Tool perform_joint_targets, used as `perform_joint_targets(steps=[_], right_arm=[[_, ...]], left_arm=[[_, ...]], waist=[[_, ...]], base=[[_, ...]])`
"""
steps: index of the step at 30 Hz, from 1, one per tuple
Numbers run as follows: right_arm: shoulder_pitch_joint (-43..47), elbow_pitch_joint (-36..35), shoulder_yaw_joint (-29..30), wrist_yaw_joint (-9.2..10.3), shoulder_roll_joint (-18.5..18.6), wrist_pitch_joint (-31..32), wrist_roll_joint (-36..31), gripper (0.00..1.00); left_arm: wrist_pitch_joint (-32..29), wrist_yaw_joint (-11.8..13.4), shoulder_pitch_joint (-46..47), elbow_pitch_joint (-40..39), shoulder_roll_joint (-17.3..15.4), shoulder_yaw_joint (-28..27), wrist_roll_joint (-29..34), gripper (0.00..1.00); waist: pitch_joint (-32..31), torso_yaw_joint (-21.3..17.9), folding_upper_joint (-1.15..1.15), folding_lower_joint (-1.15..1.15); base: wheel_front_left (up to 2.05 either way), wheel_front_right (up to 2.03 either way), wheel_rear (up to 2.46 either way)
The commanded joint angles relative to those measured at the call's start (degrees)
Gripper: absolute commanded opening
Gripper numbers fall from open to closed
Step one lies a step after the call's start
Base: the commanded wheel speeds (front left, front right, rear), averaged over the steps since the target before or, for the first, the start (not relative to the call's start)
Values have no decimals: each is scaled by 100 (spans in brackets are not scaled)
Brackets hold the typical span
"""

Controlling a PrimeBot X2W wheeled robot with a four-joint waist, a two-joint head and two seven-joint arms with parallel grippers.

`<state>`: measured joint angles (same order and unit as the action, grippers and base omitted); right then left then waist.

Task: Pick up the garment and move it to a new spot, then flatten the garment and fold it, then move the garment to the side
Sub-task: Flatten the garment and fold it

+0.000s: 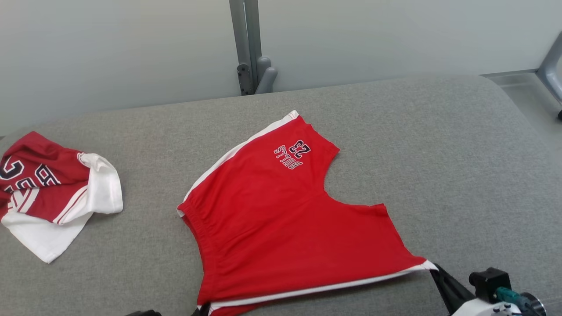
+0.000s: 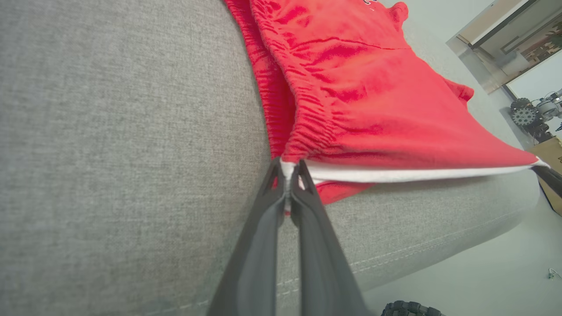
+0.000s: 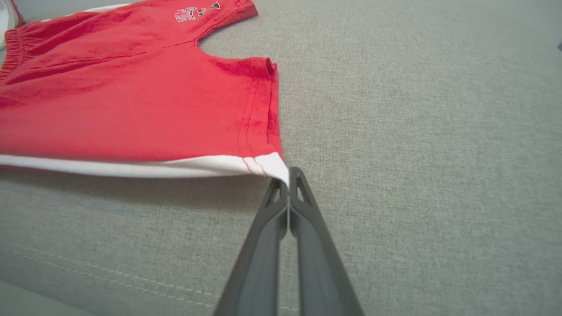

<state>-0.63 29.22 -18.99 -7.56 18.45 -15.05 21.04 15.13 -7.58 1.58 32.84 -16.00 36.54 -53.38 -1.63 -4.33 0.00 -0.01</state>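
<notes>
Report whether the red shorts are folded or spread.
Spread: the red shorts lie open on the grey cushion, legs apart, near white edge pinched by left hand and right hand.

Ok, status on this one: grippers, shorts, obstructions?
Left gripper shut on red shorts, waistband corner. Right gripper shut on hem corner. Near edge taut, lifted. Crumpled garment at left, apart.

**Left fingers (image 2: 307, 206) pinched on a corner of the shorts (image 2: 373, 109)**

I see my left fingers closed together on the white-trimmed corner of the red shorts, right beside the gathered waistband. The white edge runs taut from that pinch to the far corner, where a dark tip of the right fingers (image 2: 549, 175) meets it. That edge hangs just above the grey counter (image 2: 109, 153). Beyond it, the cloth lies on the counter.
</notes>
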Motion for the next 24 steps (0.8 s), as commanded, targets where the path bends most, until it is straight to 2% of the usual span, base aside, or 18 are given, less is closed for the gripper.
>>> perform_joint_targets(steps=[1,5,10,12,18,24], right_arm=[[-160,-82,99,15,65,-16,-29,0],[-638,-202,269,15,105,-16,-125,0],[-1715,-118,199,13,164,-16,-259,0],[-2279,57,75,14,212,-16,-295,0],[-3813,790,-412,13,309,-16,-298,0],[-5090,1550,-899,12,247,-15,-224,0]], left_arm=[[1,19,-24,-88,-51,-148,145,0],[1,20,215,-450,10,-432,450,0],[0,19,687,-858,175,-735,669,0],[1,18,931,-896,256,-987,801,0],[0,18,1711,-702,606,-1059,1000,0],[0,17,2304,-698,955,-1349,1268,0]], waist=[[123,94,0,1],[375,301,0,1],[943,600,0,1],[1207,675,0,1],[1894,929,0,1],[2452,1115,0,1]], base=[[0,0,0],[0,0,0],[0,0,0],[0,0,0],[0,0,0],[0,0,0]])
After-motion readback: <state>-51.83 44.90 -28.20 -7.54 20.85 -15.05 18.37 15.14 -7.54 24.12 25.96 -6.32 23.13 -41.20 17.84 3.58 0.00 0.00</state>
